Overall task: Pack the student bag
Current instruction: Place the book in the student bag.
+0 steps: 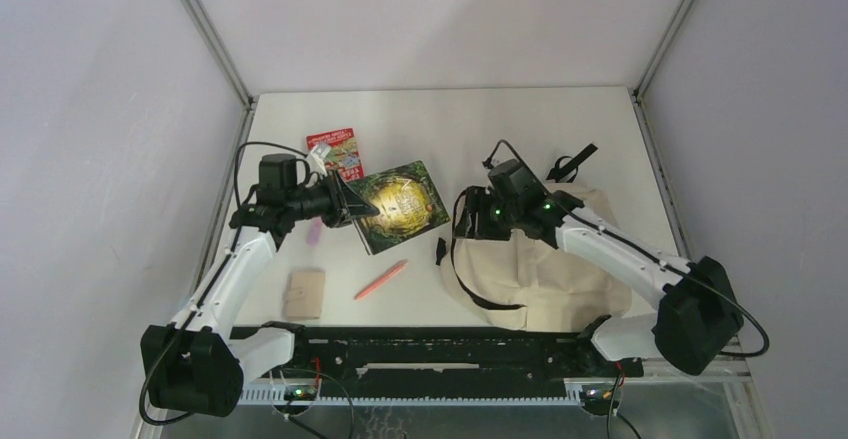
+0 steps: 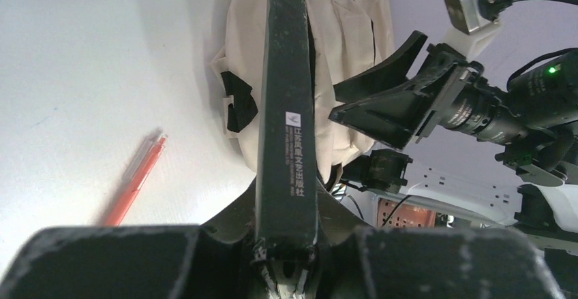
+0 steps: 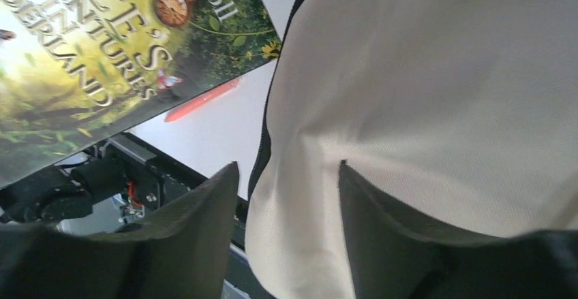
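L gripper (image 1: pixel 345 202) clamped on book (image 1: pixel 405 204) edge, spine aimed at bag (image 1: pixel 560 259) by bench's (image 1: pixel 450 129) right edge. R gripper (image 3: pixel 286 169) nearer bag, jaws apart astride its rim.

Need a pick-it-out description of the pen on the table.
Start at the cream student bag on the right half of the white table. Left of it, toward the near edge, a pen lies flat, on the near side of the green book and right of a tan pad. It is the only slim coral-red stick there.
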`<action>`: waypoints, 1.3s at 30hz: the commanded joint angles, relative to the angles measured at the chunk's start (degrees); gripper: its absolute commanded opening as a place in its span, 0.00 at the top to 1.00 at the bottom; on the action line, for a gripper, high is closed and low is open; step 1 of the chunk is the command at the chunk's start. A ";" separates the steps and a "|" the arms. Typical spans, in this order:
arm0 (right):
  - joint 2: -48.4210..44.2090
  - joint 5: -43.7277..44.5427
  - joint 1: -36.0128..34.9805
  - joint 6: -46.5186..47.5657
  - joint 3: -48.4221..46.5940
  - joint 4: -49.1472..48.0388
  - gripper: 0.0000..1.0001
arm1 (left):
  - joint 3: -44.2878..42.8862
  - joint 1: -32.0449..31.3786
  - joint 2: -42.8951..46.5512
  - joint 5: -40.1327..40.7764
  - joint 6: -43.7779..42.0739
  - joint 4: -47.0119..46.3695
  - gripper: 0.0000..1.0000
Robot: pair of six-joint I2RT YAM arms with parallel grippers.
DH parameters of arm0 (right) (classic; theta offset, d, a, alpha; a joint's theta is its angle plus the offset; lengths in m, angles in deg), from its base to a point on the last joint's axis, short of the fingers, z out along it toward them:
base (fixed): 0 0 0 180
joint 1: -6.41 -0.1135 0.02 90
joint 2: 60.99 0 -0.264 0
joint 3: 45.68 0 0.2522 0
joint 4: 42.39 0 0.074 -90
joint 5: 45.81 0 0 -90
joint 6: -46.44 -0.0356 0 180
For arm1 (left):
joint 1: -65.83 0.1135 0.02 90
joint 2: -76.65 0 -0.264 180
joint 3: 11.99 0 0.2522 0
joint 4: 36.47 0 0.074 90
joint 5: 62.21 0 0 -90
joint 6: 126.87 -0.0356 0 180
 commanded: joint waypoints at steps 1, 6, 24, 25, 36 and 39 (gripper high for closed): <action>2.86 1.32 -1.34 0.29 -1.75 -3.39 0.42 | -4.20 0.10 1.03 -0.74 -1.36 -1.83 1.00; 1.67 2.76 -0.59 -0.33 -2.01 -2.72 0.99 | -4.33 0.12 1.11 -0.69 -1.22 -1.67 1.00; -6.56 -4.17 5.87 -0.72 0.82 0.14 0.95 | -5.01 -0.13 1.58 -1.26 -1.53 -1.58 1.00; -6.50 -4.41 5.90 -0.88 1.02 -0.31 1.00 | -4.90 -0.15 1.77 -1.23 -1.48 -1.58 1.00; -17.46 -9.75 13.13 2.03 1.15 0.09 1.00 | -8.45 -3.43 4.48 -6.44 -1.37 -1.65 1.00; -21.76 -11.83 14.15 4.25 1.15 0.12 1.00 | -11.04 -6.81 5.78 -8.22 -1.23 -1.98 1.00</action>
